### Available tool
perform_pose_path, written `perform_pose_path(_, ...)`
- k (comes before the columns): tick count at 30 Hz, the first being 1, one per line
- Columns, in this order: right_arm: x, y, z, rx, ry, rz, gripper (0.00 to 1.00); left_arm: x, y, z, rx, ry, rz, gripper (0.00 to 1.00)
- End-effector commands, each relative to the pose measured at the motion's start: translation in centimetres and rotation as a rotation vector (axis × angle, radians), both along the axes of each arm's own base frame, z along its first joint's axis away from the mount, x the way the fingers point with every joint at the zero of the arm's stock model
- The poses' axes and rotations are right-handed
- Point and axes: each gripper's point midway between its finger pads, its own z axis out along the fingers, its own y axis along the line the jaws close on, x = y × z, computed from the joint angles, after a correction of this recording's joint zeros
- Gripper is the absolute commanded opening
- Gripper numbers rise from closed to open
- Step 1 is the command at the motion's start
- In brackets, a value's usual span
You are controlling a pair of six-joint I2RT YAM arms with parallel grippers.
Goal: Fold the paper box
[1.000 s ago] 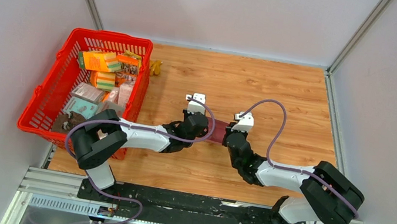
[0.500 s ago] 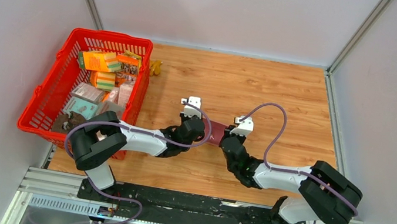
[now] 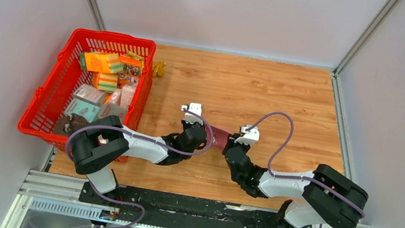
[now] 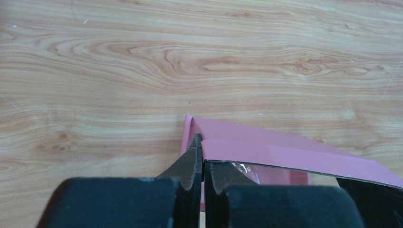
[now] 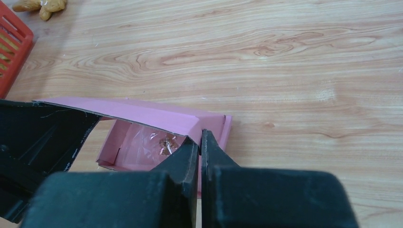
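Top view: the paper box (image 3: pixel 220 138) lies mid-way across the wooden table (image 3: pixel 287 96), between the two wrists. The left gripper (image 3: pixel 207 136) is at its left end and the right gripper (image 3: pixel 230 145) at its right. The red basket (image 3: pixel 44 104) stands well apart on the left.
Left wrist: jaws closed, pinching one corner of the box's raised pink flap.
Right wrist: jaws closed on the flap's other corner — the shallow tray below rests on the table.

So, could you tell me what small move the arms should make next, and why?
Probably swing the flap down together over the paper box. The left gripper and right gripper each pinch one end of it, and it stands raised above the open box.
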Motion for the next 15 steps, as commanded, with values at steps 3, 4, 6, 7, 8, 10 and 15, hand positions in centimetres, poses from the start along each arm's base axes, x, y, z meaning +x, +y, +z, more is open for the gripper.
perform_pose_path(3,-0.8,-0.9,-0.8,-0.005,0.001,-0.044,0.09,-1.3,1.7,-2.6,0.056,0.061,0.024,0.0)
perform_pose_path(4,-1.0,-0.9,-0.6,-0.006,-0.001,-0.046,0.12,-1.3,1.8,-2.6,0.054,0.058,0.03,0.0)
perform_pose_path(6,-1.4,-1.4,-0.8,-0.036,0.011,-0.053,0.23,-1.4,2.0,-2.9,0.066,0.063,0.035,0.0)
perform_pose_path(7,-1.8,-1.8,-0.8,-0.04,0.022,-0.06,0.27,-1.4,2.1,-2.8,0.067,0.061,0.039,0.0)
perform_pose_path(8,-2.1,-1.9,-0.9,-0.042,0.031,-0.056,0.34,-1.5,2.2,-2.9,0.072,0.062,0.037,0.0)
perform_pose_path(10,-3.0,-2.7,-0.8,-0.035,0.064,-0.064,0.39,-1.4,2.1,-2.8,0.072,0.06,0.038,0.0)
perform_pose_path(15,-4.8,-4.0,1.0,0.045,0.151,-0.069,0.66,-1.5,1.7,-2.6,0.077,0.052,0.027,0.0)
